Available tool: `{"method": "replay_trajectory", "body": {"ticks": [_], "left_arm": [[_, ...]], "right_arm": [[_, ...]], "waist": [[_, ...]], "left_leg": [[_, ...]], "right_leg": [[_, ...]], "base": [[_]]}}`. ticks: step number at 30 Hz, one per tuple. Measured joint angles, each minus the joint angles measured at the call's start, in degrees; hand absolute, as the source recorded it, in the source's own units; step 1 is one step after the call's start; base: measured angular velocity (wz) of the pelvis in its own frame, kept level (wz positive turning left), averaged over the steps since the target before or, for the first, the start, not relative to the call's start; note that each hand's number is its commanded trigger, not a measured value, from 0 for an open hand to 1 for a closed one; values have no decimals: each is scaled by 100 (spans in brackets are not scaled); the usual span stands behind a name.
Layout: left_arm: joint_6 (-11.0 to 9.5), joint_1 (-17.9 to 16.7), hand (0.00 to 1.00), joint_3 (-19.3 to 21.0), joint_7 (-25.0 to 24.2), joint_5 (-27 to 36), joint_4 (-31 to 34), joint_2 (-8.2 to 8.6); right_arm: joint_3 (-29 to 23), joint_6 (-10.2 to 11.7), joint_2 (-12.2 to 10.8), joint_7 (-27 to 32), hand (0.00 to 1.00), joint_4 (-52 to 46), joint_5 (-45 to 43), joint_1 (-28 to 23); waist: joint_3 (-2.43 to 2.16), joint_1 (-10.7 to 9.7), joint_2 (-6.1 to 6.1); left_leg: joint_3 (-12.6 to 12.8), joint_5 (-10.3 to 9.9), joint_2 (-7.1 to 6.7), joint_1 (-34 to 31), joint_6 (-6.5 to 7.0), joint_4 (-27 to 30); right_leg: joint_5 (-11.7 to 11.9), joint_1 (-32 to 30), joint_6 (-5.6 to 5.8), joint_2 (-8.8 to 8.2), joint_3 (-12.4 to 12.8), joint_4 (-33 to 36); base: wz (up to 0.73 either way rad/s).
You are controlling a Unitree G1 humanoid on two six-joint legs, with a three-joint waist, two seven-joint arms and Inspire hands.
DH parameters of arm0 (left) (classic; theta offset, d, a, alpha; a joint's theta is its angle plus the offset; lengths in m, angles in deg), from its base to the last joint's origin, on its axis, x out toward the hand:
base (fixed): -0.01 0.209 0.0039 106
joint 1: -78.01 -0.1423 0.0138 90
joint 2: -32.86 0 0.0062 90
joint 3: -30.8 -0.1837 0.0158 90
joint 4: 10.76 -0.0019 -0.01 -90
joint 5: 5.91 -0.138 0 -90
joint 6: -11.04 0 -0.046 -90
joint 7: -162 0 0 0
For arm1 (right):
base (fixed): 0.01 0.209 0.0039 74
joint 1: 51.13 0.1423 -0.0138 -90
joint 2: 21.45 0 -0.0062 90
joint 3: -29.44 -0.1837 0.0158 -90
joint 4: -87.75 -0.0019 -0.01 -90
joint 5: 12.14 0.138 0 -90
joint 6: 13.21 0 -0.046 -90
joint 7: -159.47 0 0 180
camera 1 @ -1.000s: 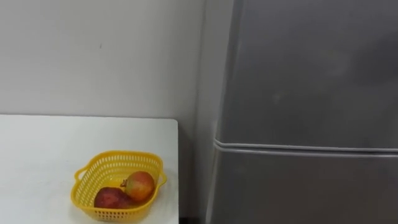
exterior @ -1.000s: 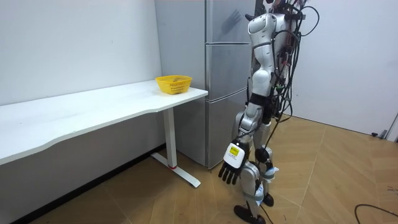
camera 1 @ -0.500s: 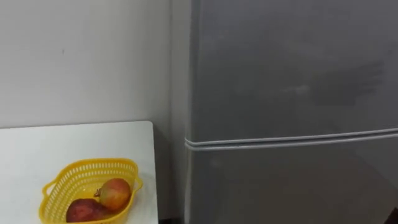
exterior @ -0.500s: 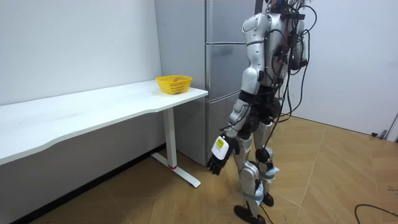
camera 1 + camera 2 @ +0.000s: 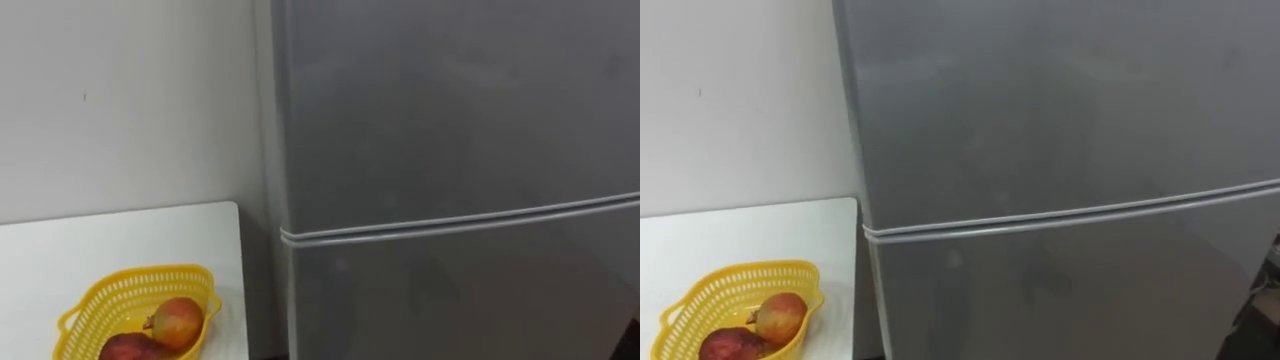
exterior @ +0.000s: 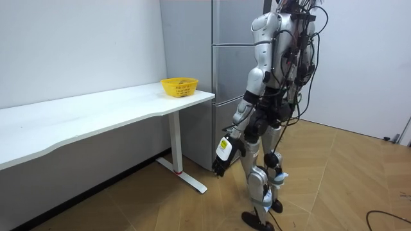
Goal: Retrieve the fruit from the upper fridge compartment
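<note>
Both fridge (image 5: 450,150) doors were shut; two fruits lay in the basket (image 5: 135,320). My left hand (image 6: 221,160) hung relaxed, empty. Stage was undeterminable.

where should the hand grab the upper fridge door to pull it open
No handle shows on the grey upper fridge door. The likeliest purchase is its bottom edge, at the pale seam above the lower door, fingers hooked in from below and in front. Which side is hinged cannot be told. The left hand hangs low beside the leg.
</note>
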Motion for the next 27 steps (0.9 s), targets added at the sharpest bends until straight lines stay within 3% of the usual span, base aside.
{"method": "replay_trajectory", "body": {"ticks": [7,15,21,27], "left_arm": [[128,10,0,28,-3,-86,93,9],[351,-34,0,63,-218,-83,100,27],[452,-42,0,-6,-375,-89,31,133],[543,-39,0,-129,-454,-87,-19,136]], "right_arm": [[117,-213,-111,-640,0,1062,47,154],[168,-481,-122,-1141,0,1571,-3,215],[678,-515,-133,-1335,0,1698,-721,302],[822,-569,-130,-1428,0,1695,-1314,325]], "waist": [[21,-12,-10],[35,117,39],[34,171,67],[45,201,103]], "left_leg": [[-162,0,-13,6,0,1],[-144,-3,-14,-6,-3,4],[-200,-4,-18,11,-4,2],[-299,-3,-42,12,-4,4]], "right_leg": [[-5,27,3,-10,-127,-34],[-2,37,-1,4,-147,-52],[2,86,-1,-6,-203,-78],[-12,111,-1,-16,-272,-91]], "base": [[11],[2],[4],[6]]}}
